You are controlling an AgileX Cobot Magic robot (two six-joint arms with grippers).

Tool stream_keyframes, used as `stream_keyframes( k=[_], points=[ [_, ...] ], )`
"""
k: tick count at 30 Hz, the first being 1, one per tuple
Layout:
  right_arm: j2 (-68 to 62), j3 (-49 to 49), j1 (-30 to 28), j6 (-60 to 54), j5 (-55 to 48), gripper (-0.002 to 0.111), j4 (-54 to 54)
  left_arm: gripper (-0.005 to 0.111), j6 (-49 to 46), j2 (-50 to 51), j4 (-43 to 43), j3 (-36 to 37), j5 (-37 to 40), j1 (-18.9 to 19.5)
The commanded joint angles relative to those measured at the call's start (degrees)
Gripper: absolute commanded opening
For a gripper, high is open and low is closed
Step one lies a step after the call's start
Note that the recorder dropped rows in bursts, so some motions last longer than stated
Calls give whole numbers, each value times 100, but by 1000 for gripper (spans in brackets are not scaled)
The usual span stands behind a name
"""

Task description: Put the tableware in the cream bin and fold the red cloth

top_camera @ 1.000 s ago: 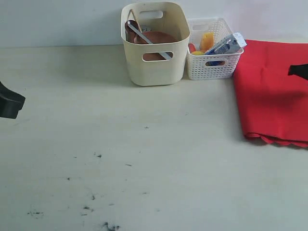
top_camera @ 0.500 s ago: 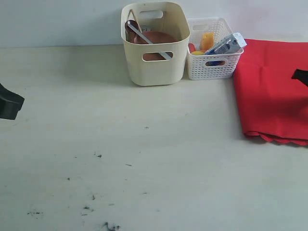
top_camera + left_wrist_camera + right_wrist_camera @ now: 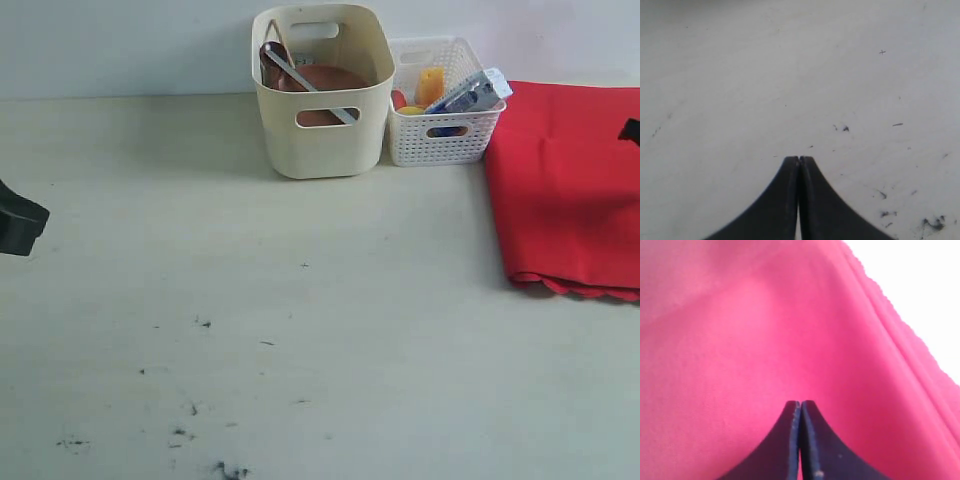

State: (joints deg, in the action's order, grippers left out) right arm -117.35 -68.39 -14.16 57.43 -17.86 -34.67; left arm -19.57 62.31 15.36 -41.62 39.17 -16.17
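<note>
hovering, both claws pinched together, empty: left claw [image 3: 799, 160] is hanging over bare desk [image 3: 765, 75], right claw [image 3: 800, 403] over the red cloth [image 3: 740, 340] by the right edge.

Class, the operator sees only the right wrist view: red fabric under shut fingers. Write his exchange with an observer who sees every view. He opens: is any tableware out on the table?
Observer: None that I see; the brown plate and metal knife are in the cream bin.
Operator: And the left arm?
Observer: The left fingers are shut over bare table, holding nothing.
Operator: Where does the cloth lie?
Observer: The red cloth lies just right of the white basket in the exterior view.
</note>
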Motion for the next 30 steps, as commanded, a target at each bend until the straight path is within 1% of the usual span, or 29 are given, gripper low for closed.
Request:
stream_keyframes(
  k=[1, 5, 9, 13, 18, 20, 24, 27, 30],
  points=[
    [101, -40, -49, 368, -524, 0, -123, 3, 49, -36, -14, 14, 11, 19],
    [-150, 29, -49, 368, -406, 0, -111, 3, 58, -36, -14, 14, 60, 19],
    [-504, 0, -49, 368, 393, 0, -372, 3, 114, -36, -14, 14, 265, 19],
    [-738, -210, -49, 368, 1105, 0, -383, 3, 235, -36, -14, 14, 487, 19],
    [-834, -548, -49, 368, 1323, 0, -383, 3, 269, -36, -3, 14, 593, 19],
    [-716, -623, -49, 368, 1252, 0, -383, 3, 280, -36, -3, 14, 593, 19],
    [-74, -633, -49, 368, 863, 0, -371, 3, 293, -36, -3, 14, 566, 19],
    [487, -633, -49, 341, 524, 0, -371, 3, 544, -134, 25, 14, 362, 19],
    [1133, -581, -20, 179, 142, 0, -265, 3, 542, -419, 159, 14, 152, 19]
  ],
)
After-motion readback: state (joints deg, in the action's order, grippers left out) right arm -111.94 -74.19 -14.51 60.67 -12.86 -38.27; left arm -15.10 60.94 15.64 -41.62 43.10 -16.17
